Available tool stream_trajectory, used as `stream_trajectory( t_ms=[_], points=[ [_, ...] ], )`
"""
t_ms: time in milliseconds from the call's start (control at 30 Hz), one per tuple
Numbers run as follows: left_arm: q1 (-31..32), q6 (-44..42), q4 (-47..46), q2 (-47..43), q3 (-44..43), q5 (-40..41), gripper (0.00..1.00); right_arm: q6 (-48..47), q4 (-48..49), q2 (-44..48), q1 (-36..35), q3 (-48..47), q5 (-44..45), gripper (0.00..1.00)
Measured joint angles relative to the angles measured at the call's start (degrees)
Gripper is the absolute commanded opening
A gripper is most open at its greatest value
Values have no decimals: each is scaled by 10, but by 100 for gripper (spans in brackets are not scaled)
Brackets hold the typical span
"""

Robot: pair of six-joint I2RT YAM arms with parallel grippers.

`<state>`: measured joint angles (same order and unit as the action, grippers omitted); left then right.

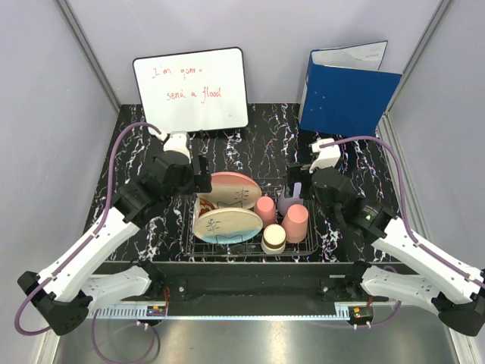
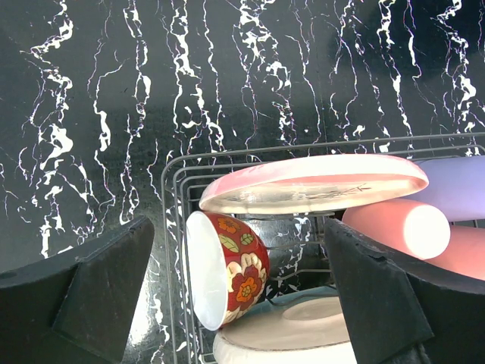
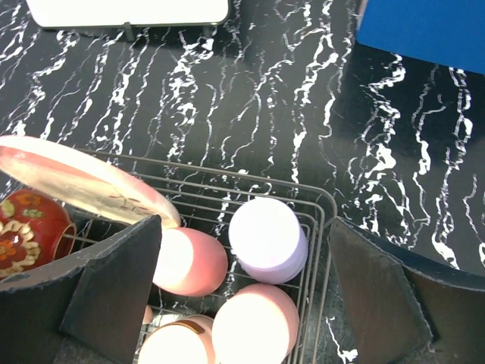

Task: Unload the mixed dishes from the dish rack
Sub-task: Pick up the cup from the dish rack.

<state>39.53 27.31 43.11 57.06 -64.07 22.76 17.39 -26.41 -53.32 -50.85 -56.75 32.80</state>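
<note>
The black wire dish rack (image 1: pixel 314 249) holds two plates, a cream-pink one tilted at the back (image 1: pixel 231 189) and a cream-and-light-blue one nearer (image 1: pixel 226 225). Beside them stand two upturned pink tumblers (image 1: pixel 265 208), a lavender tumbler (image 1: pixel 288 201) and a cream-and-brown bowl (image 1: pixel 273 237). A red flowered bowl (image 2: pixel 235 269) lies on its side under the back plate (image 2: pixel 314 182). My left gripper (image 2: pixel 239 227) is open over the rack's left end, straddling that bowl. My right gripper (image 3: pixel 246 227) is open above the lavender tumbler (image 3: pixel 267 239). Neither gripper holds anything.
A whiteboard (image 1: pixel 191 89) with red writing stands at the back left and a blue folder (image 1: pixel 348 95) at the back right. The rack sits on a black marbled table (image 1: pixel 258 144), with grey walls on both sides.
</note>
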Motion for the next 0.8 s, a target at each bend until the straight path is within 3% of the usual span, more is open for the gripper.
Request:
stream_trajectory(
  t_ms=[367,400,433,467,533,667,800],
  points=[
    [0,2,-4,-10,1,1,99,15,-19,48,0,16,5,98],
    [0,2,-4,-11,1,2,99,20,-32,49,0,14,6,95],
    [0,2,-4,-12,2,2,99,25,-44,49,0,14,6,80],
    [0,2,-4,-12,3,2,99,32,-58,49,0,14,6,73],
    [0,3,-5,-12,7,2,99,45,-84,53,0,16,5,69],
    [0,4,-5,-12,12,1,99,75,-117,80,0,36,-14,89],
    [0,4,-7,-13,16,1,99,106,-151,105,0,59,-39,100]
  ],
)
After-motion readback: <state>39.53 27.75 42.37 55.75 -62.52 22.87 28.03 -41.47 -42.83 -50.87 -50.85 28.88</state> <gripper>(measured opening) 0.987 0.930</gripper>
